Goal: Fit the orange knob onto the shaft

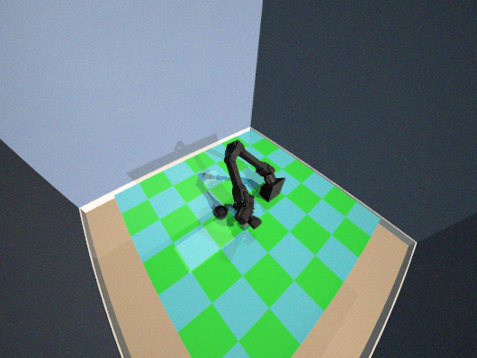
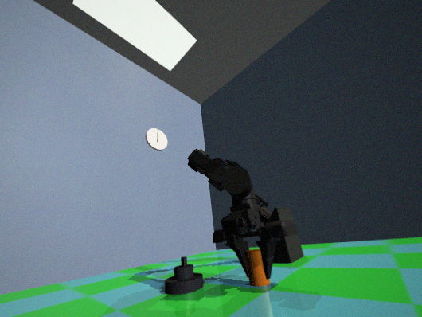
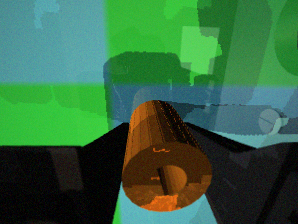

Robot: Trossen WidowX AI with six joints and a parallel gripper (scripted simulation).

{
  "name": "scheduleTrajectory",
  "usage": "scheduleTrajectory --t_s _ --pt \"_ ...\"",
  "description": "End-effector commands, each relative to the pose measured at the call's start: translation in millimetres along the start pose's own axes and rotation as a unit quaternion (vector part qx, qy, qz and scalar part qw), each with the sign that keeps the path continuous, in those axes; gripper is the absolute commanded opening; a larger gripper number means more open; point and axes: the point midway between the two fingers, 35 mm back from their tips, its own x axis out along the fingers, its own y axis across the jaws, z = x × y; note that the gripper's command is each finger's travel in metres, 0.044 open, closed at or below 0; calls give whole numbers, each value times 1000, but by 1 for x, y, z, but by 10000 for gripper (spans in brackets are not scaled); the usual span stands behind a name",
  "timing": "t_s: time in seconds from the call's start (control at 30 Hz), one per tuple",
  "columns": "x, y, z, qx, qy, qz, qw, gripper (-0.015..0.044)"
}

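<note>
The orange knob [image 2: 258, 264] [image 3: 140, 177] stands upright on the checkered floor, its round top with the hole showing in the wrist view. My gripper [image 2: 259, 276] [image 3: 155, 128] points down and is shut on the knob, one dark finger against each side, fingertips low near its base. In the top view the arm hides nearly all of the knob. The dark round pedestal [image 1: 220, 211] [image 2: 184, 284] stands apart from the knob, to its left in the top and exterior views. Its thin shaft [image 2: 184, 261] points up and is bare. The shaft's flat side cannot be made out.
The arm's dark base block [image 1: 273, 190] [image 2: 292, 247] stands behind the gripper in the exterior view. The floor has green and light blue squares, with tan strips [image 1: 128, 288] at its sides and walls behind. Shadows and faint reflections lie around the knob and pedestal.
</note>
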Motion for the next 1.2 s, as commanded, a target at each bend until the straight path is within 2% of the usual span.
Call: scheduleTrajectory --t_s 0.0,0.13,0.83,1.17 --pt "1 0 0 -2 0 -2 1000 92" --pt "-14 5 7 22 -22 14 999 0" --pt "-136 6 -1 -2 -1 2 1000 0" --pt "-138 1 3 -3 0 3 1000 0"
